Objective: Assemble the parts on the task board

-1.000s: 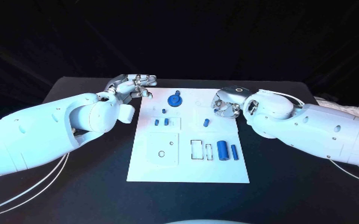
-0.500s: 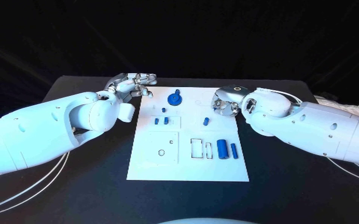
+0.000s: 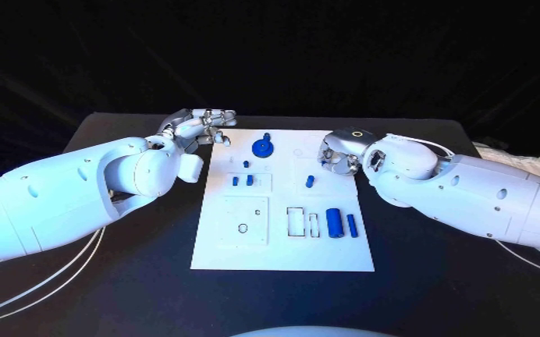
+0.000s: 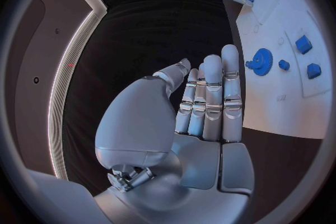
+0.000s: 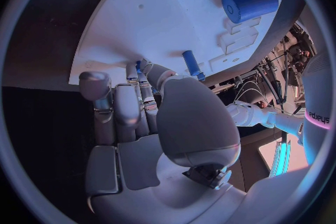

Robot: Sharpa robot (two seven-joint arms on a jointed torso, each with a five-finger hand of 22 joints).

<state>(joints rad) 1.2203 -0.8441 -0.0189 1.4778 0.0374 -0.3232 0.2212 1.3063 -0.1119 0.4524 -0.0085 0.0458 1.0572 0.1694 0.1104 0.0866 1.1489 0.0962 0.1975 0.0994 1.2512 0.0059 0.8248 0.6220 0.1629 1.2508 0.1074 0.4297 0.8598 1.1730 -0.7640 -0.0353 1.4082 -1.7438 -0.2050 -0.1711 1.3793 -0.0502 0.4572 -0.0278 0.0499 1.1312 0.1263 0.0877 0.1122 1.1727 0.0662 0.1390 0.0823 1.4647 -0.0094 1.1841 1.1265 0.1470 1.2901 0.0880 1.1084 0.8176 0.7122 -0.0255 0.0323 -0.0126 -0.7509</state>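
The white task board (image 3: 282,251) lies mid-table. On it are a blue gear (image 3: 262,147) (image 4: 262,61), several small blue pieces (image 3: 242,182), an upright blue peg (image 3: 310,182) (image 5: 190,64), a thick blue cylinder (image 3: 333,222) (image 5: 250,3) and a thinner one (image 3: 351,225). My left hand (image 3: 200,128) (image 4: 206,101) hovers off the board's far left corner, fingers stretched out and holding nothing. My right hand (image 3: 341,156) (image 5: 136,106) sits at the board's right edge with fingers curled. It pinches a small blue part (image 5: 139,66) between thumb and fingertip, close to the peg.
The black table (image 3: 450,274) extends on both sides of the board. Empty cut-outs (image 3: 296,223) lie beside the cylinders, and a recessed plate with an oval hole (image 3: 243,229) is at the board's near left.
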